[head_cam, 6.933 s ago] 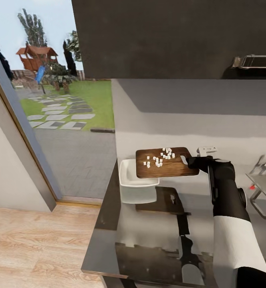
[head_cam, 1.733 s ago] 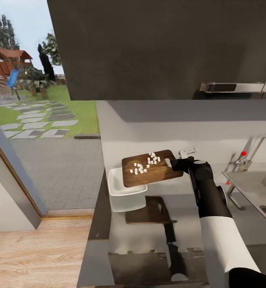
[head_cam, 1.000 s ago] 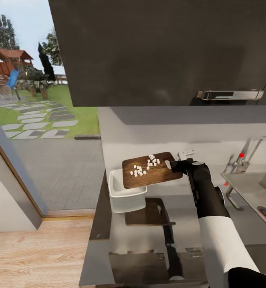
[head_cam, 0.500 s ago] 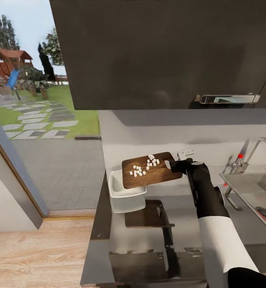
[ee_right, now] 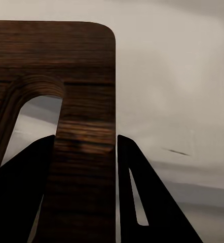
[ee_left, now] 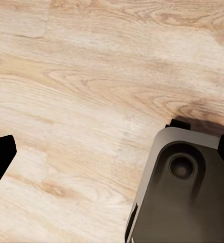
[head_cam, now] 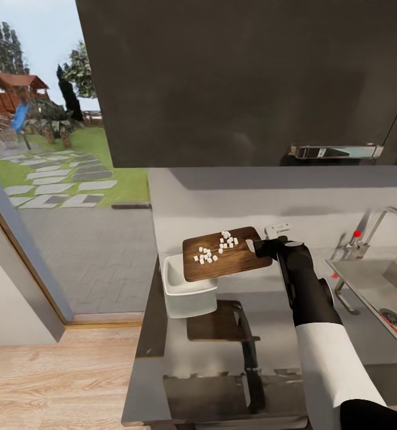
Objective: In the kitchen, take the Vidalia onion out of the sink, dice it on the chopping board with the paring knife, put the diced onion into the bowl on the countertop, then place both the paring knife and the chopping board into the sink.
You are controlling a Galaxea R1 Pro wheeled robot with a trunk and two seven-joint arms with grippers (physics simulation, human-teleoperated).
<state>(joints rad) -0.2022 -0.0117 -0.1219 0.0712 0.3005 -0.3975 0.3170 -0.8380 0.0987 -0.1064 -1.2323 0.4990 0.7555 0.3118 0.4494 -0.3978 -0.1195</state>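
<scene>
The chopping board (head_cam: 225, 255) is dark brown with a wood grain, scattered with small white onion dice (head_cam: 216, 248). Beside it the bowl (head_cam: 186, 291) is white. The surface (head_cam: 270, 340) is reflective grey. The right arm's fingers (ee_right: 142, 202) are black.

Dark upper cabinet (head_cam: 246, 77) w/ bar handle (head_cam: 335, 151); wood floor (ee_left: 91, 76).

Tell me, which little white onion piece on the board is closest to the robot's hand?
The piece at the right end of the cluster on the chopping board, nearest the right end effector; the others lie farther toward the bowl.
</scene>
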